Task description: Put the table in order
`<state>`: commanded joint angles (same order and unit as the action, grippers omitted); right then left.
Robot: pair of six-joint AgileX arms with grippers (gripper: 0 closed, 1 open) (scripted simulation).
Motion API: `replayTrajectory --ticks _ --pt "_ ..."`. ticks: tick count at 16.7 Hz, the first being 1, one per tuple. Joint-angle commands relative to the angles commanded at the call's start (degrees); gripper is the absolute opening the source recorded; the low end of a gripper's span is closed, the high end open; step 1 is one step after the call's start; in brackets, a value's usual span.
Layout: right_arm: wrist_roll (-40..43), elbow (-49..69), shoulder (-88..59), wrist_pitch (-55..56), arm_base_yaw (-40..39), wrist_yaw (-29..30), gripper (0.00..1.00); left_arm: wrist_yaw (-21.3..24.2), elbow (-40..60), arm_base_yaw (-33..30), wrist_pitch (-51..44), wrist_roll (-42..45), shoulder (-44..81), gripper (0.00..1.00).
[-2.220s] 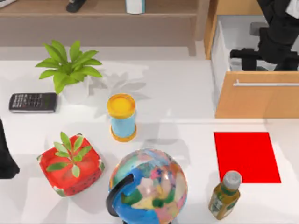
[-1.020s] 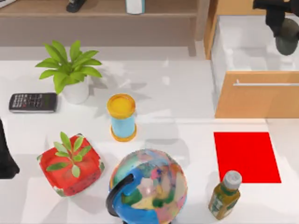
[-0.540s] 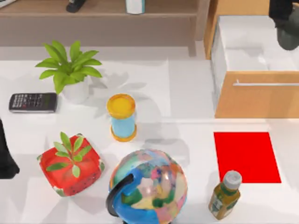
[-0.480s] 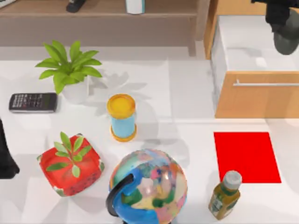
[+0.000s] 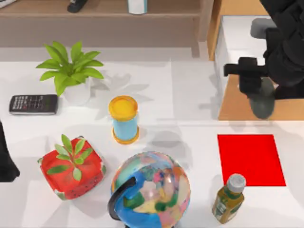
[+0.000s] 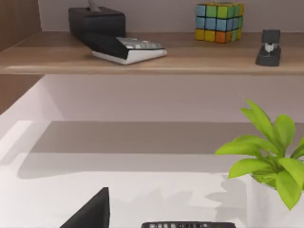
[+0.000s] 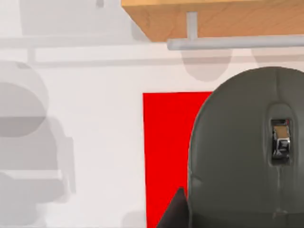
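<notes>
My right gripper [image 5: 259,90] is shut on a dark grey computer mouse [image 5: 261,103] and holds it in the air over the front of the light-wood drawer unit [image 5: 233,102], at the back right of the white table [image 5: 190,95]. From the right wrist, the mouse [image 7: 237,156] hangs above the red mat [image 7: 166,152], with the drawer's handle [image 7: 237,42] just beyond it. That red mat [image 5: 251,159] lies on the table in front of the drawer. My left arm [image 5: 4,159] is parked at the table's left edge.
On the table stand a white-potted plant [image 5: 71,71], a calculator [image 5: 33,104], a yellow-and-blue hourglass [image 5: 124,119], a red plant pot [image 5: 72,168], a globe [image 5: 151,190] and a bottle [image 5: 228,198]. A wooden shelf [image 6: 142,54] behind carries a Rubik's cube [image 6: 219,21] and a stapler [image 6: 269,47].
My right arm lifted out of the open drawer with the mouse, then came forward and lower, to above the drawer's front. The left arm and the table's objects stayed put.
</notes>
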<state>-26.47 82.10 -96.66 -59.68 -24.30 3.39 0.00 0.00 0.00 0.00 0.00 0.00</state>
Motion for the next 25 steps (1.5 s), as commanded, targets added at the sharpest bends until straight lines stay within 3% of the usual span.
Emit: replayTrajectory --ticks 9,25 --pt "0.2 -17.4 -5.6 13.2 -0.9 -1.0 0.00 0.0 0.0 0.0 0.0 0.0 0.0 1.00" --pt "0.3 -18.6 -5.8 15.1 -0.8 -1.2 0.00 0.0 0.0 0.0 0.0 0.0 0.0 1.00"
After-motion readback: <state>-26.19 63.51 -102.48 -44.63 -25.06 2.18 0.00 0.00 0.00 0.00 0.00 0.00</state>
